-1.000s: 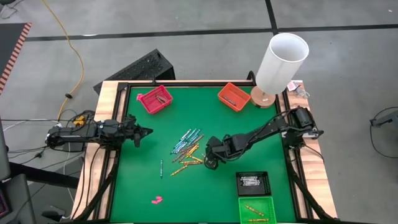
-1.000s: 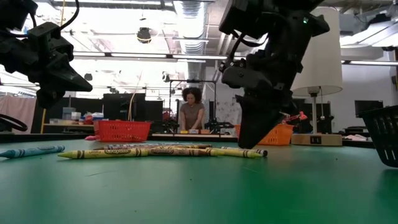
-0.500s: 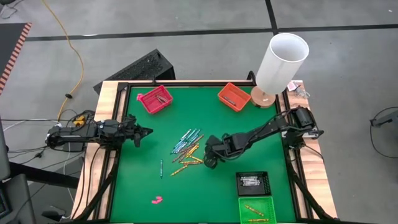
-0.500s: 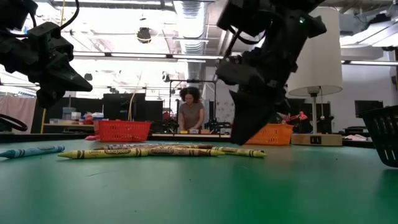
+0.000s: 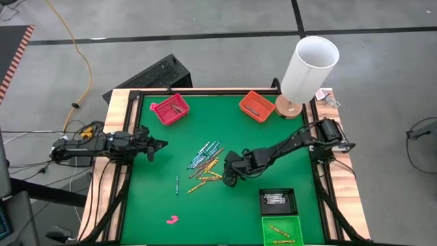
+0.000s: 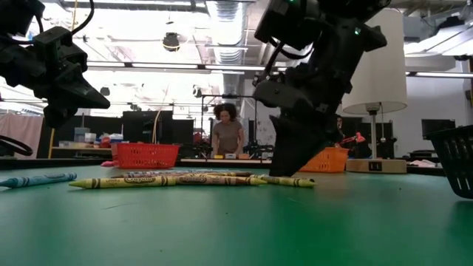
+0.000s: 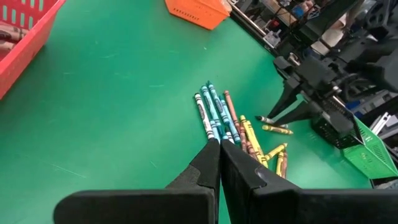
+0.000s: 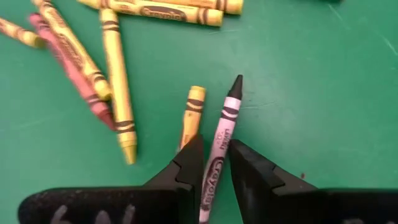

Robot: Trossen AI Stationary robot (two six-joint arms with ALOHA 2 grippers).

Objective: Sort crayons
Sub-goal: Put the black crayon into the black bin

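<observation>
The crayons [image 5: 205, 164] lie in a loose heap at the middle of the green mat, teal ones at the far side and yellow and reddish ones nearer; one teal crayon [image 5: 177, 184] lies apart to the left. My right gripper [image 5: 229, 180] stands low at the heap's right end, part open around a pale pink-wrapped crayon with a black tip [image 8: 225, 118]. A short yellow crayon [image 8: 191, 112] lies on the mat just beside its finger. My left gripper [image 5: 164, 144] waits shut at the table's left edge, above the mat, and touches nothing. My right gripper has the pale crayon's wrapped shaft [image 8: 216, 163] between its two fingers. The fingers slant down from above and from the table's right. The crayon lies on the mat between the fingers, its black tip [image 8: 236, 82] sticking out past them.
A red tray [image 5: 169, 109] and an orange tray [image 5: 257, 106] stand at the far edge, a black tray [image 5: 277, 200] and a green tray [image 5: 280, 230] at the near right. A lamp [image 5: 308, 68] stands at the far right corner. A pink lump [image 5: 171, 219] lies near left.
My right gripper's fingertips have swung a little toward the table's left, low over the mat, and stay part open around the pale crayon.
</observation>
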